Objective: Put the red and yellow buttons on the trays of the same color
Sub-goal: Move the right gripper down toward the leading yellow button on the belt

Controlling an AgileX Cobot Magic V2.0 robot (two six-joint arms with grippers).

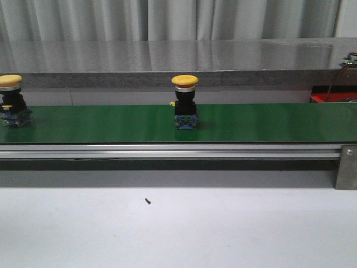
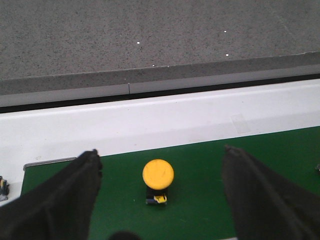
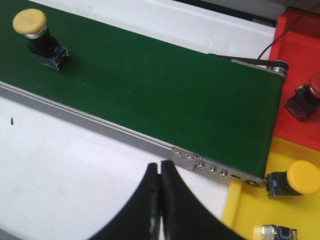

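Note:
Two yellow buttons stand upright on the green belt (image 1: 268,123): one near the middle (image 1: 184,100), one at the far left (image 1: 12,99). In the left wrist view a yellow button (image 2: 158,175) stands on the belt below my left gripper (image 2: 161,152), which is open wide with its fingers either side of it and apart from it. My right gripper (image 3: 160,166) is shut on nothing over the white table, near the belt's end. Beyond that end lie a red tray (image 3: 300,65) holding a red button (image 3: 306,97) and a yellow tray (image 3: 250,210) holding a yellow button (image 3: 299,178). Neither gripper shows in the front view.
An aluminium rail (image 1: 167,151) runs along the belt's near side, with a bracket (image 1: 346,166) at its right end. A grey ledge (image 1: 167,61) lies behind the belt. A small dark speck (image 1: 148,201) sits on the white table. Another button's base (image 3: 279,232) lies in the yellow tray.

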